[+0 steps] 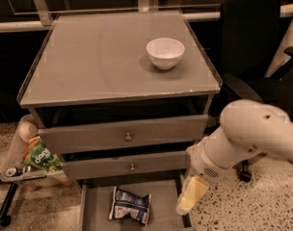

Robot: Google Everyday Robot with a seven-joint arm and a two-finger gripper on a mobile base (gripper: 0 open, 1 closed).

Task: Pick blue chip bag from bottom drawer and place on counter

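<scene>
The blue chip bag (129, 205) lies crumpled on the flat grey floor of the open bottom drawer (95, 209), near its middle. The two knobbed drawers above it are closed. My gripper (190, 196), cream-coloured, hangs from the white arm at the drawer's right edge, to the right of the bag and apart from it. It holds nothing that I can see. The counter (98, 61) is the grey top of the cabinet above.
A white bowl (165, 52) stands on the counter's right rear part. A green snack bag (40, 155) sits on a small tray at the cabinet's left side. A black office chair (252, 37) stands to the right, behind my arm. Speckled floor lies around.
</scene>
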